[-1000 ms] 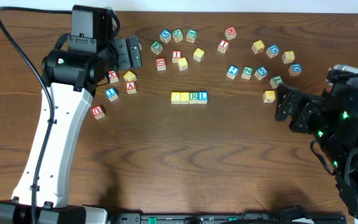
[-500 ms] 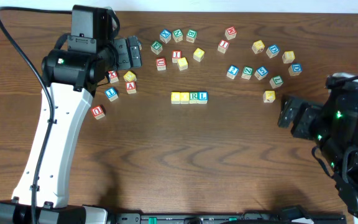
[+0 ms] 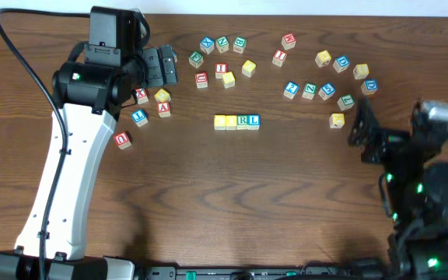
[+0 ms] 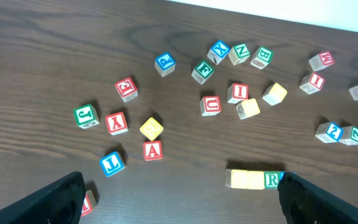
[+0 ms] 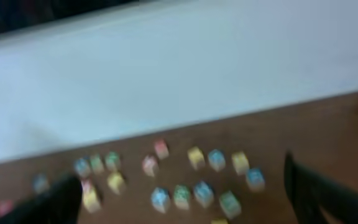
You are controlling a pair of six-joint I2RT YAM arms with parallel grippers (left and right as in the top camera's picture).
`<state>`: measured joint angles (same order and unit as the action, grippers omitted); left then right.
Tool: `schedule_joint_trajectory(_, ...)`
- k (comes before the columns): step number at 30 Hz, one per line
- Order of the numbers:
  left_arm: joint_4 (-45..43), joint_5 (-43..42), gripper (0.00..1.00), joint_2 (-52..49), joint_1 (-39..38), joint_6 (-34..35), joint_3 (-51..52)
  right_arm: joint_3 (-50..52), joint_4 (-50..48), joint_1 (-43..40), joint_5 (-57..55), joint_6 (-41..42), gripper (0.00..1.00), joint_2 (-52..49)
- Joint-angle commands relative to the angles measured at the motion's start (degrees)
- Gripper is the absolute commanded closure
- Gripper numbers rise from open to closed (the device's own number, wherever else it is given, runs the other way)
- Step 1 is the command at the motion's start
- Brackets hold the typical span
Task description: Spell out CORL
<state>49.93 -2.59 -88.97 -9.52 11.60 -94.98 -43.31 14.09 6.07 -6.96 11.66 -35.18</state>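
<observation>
The right tool [image 3: 362, 124] has pulled back and tipped up since a second ago. The row and the left arm have not moved.

The row of four cubes [image 3: 237, 121] lies flat on the bench [image 3: 247, 194], and the cubes touch side by side. First come two yellow-topped cubes [image 3: 220, 121], then the R cube [image 3: 243, 120], then the L cube [image 3: 253, 120]. The row sits between the two tools, well apart from both.

In the left wrist view the row [image 4: 253, 179] lies ahead of the left tool [image 4: 182, 202], toward its right side. The R end is just beside one dark finger [image 4: 319, 196], which hides the L cube.

The left tool is spread wide and has nothing in it. Just ahead of it lie a red A cube [image 4: 152, 150], a tilted yellow cube [image 4: 151, 129] and a blue cube [image 4: 111, 162]. More loose cubes [image 4: 229, 55] lie farther out.

The right tool is spread wide too, and nothing sits between its fingers [image 5: 316, 193]. Its wrist view is very blurry. That view shows only a bunch of small cubes [image 5: 185, 180] far ahead and a pale wall [image 5: 166, 74] behind them. No letters can be read there.

From above, a lone yellow cube [image 3: 337, 120] lies near the right tool, on the side toward the row, and is not touching it. A scatter of cubes [image 3: 329, 74] lies beyond the right tool's tips.
</observation>
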Motion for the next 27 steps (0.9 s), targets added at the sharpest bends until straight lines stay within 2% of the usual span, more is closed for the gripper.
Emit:
schedule_joint_trajectory(1, 0.2, 0.7, 0.02, -0.2, 0.2, -0.2, -0.1, 10.5, -5.3, -2.1, 3.1, -2.8, 0.01, 7.7)
schedule_joint_trajectory(7, 0.2, 0.7, 0.02, -0.2, 0.2, -0.2, -0.1, 27.4, -10.3, -4.3, 5.9, -2.8, 0.01, 22.6)
schedule_joint_trajectory(14, 0.2, 0.7, 0.02, -0.2, 0.2, -0.2, -0.1, 38.0, -10.5, -4.3, 5.8, -3.7, 0.01, 34.2)
schedule_joint_trajectory(21, 0.2, 0.7, 0.02, -0.2, 0.2, -0.2, -0.1, 43.1, -11.5, -4.2, 5.4, -3.7, 0.01, 34.9)
schedule_joint_trajectory(27, 0.2, 0.7, 0.02, -0.2, 0.2, -0.2, -0.1, 43.0, -9.9, -4.2, 5.6, -4.0, 0.01, 34.9)
